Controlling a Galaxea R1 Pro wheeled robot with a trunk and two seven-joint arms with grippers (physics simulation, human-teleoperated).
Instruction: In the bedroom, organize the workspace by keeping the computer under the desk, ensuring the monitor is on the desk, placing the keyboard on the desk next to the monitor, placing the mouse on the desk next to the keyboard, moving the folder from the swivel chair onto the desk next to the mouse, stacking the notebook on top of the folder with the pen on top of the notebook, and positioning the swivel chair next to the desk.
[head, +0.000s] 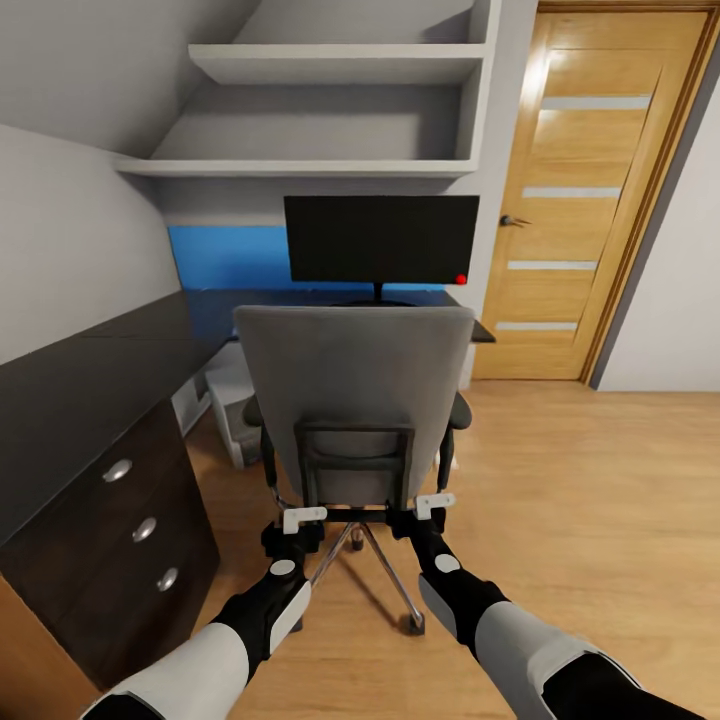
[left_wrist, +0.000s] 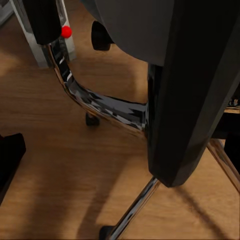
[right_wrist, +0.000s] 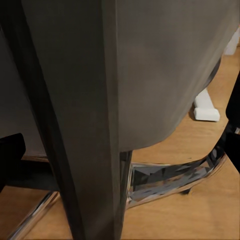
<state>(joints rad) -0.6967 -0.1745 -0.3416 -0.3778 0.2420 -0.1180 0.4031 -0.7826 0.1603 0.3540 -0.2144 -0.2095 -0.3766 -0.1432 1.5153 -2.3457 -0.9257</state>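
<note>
Both of your arms reached forward at the near edge of the head view, the left gripper (head: 303, 519) and the right gripper (head: 434, 505) pressed up against the bottom of the chair (head: 355, 395) back, one at each lower corner. Neither gripper was clamped on the frame: the fingertips were hidden against the dark frame in the head view, but both wrist views showed them standing open at the left and right edges. You had the chair facing the desk (head: 90, 380), its back toward you and its seat close to the far stretch of the top, so the positioning step looked nearly finished, in my judgement. The monitor (head: 381, 239) already stood on the far part of the desk, behind the chair. The computer (head: 232, 415) sat on the floor under the desk, left of the chair; its red dot showed in the left wrist view (left_wrist: 66, 32). Keyboard, mouse, folder, notebook and pen could not be checked, since the chair back covered that part of the desk and the seat itself.
</note>
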